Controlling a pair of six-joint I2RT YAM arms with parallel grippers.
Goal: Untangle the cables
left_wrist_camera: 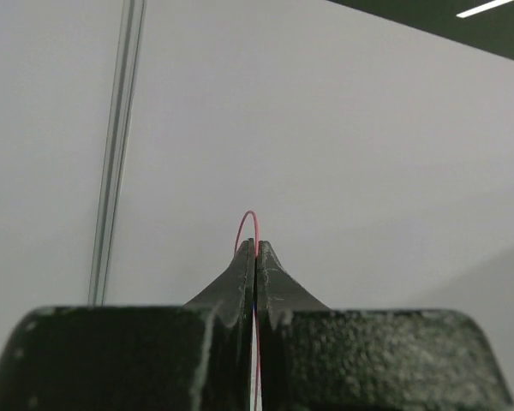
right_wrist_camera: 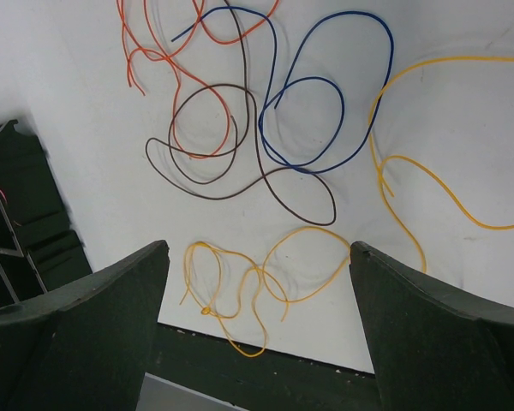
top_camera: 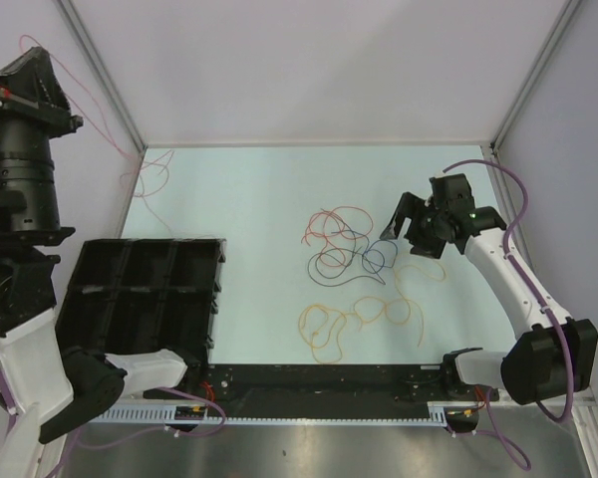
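my right fingers (top_camera: pixel 404 231) hang released, cables (top_camera: pixel 354 254) at their 9 o'clock; left fingers (left_wrist_camera: pixel 255 250) clenched on a red cable (left_wrist_camera: pixel 250 212), farther off.

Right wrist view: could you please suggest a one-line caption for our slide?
Open right gripper poised above the cables, red, brown, blue and yellow loops overlapping on the table.

Loose curls lie mid-table: an orange-red cable (right_wrist_camera: pixel 221 41) farthest back, its loops crossing a dark brown cable (right_wrist_camera: pixel 214 86); a blue cable (right_wrist_camera: pixel 360 14) looped beside them, crossing the brown one; a yellow cable (right_wrist_camera: pixel 240 282) nearest, with a small knot; a second yellow cable (right_wrist_camera: pixel 463 59) trailing right; a thin red cable (left_wrist_camera: pixel 250 213) raised far left, pinched in the left gripper (left_wrist_camera: pixel 255 247).
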